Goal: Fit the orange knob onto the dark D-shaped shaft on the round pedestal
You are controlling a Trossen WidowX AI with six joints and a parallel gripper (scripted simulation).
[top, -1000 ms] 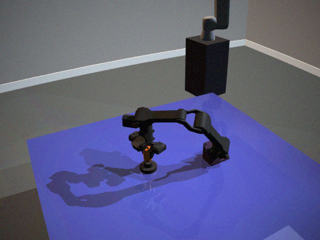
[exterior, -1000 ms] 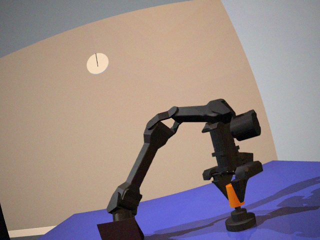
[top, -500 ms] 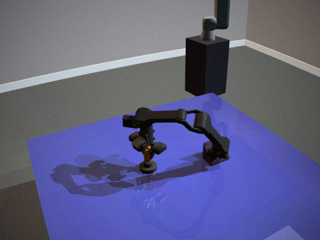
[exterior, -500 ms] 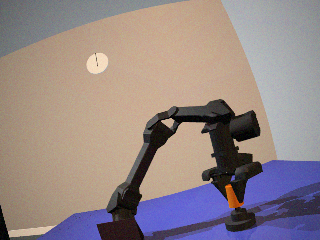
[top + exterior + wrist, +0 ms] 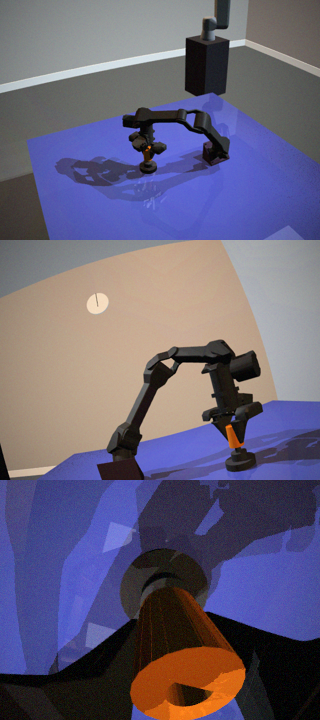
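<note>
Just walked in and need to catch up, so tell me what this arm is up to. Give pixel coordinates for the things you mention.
The robot's gripper point(image 5: 147, 152) point(image 5: 234, 440) is holding an orange knob point(image 5: 147, 155) point(image 5: 232, 438) point(image 5: 175, 625) above a dark round pedestal point(image 5: 148, 169) point(image 5: 240, 464) point(image 5: 131, 580). The job is to fit it onto the shaft. A bit of dark shaft point(image 5: 237, 450) shows beneath the knob, so it is not seated yet. Whether the flat sides line up, I can't tell.

One gripper point(image 5: 147, 155) point(image 5: 235, 440) point(image 5: 171, 622), one orange knob point(image 5: 147, 155) point(image 5: 232, 437) point(image 5: 175, 635), one round pedestal point(image 5: 148, 169) point(image 5: 241, 463) point(image 5: 132, 585), one wall clock point(image 5: 97, 303), two robot arms
</note>
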